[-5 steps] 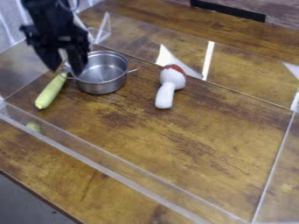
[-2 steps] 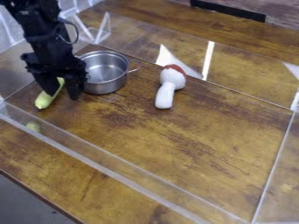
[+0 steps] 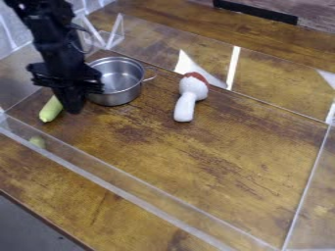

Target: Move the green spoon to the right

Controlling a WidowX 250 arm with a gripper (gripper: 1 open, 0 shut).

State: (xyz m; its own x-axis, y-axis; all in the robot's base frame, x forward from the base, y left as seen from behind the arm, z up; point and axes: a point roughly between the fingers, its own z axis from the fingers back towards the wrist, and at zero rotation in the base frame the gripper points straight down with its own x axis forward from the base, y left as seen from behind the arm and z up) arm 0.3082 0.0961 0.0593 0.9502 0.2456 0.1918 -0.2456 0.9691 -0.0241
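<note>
The green spoon, a small yellow-green pod-shaped piece, lies on the wooden table at the left, just left of the steel pot. My black gripper points down at the spoon's upper right end. Its fingers have come together there and hide that end. Only the spoon's lower left half shows, still resting on the wood.
A white mushroom-shaped item with a red part lies right of the pot. A tiny green reflection of the spoon shows near the front left. Low clear plastic walls fence in the work area, with bare wood to the right and front.
The gripper came down from above the pot's left side onto the spoon's upper end, and its spread fingers closed there. The spoon has stayed in place.
</note>
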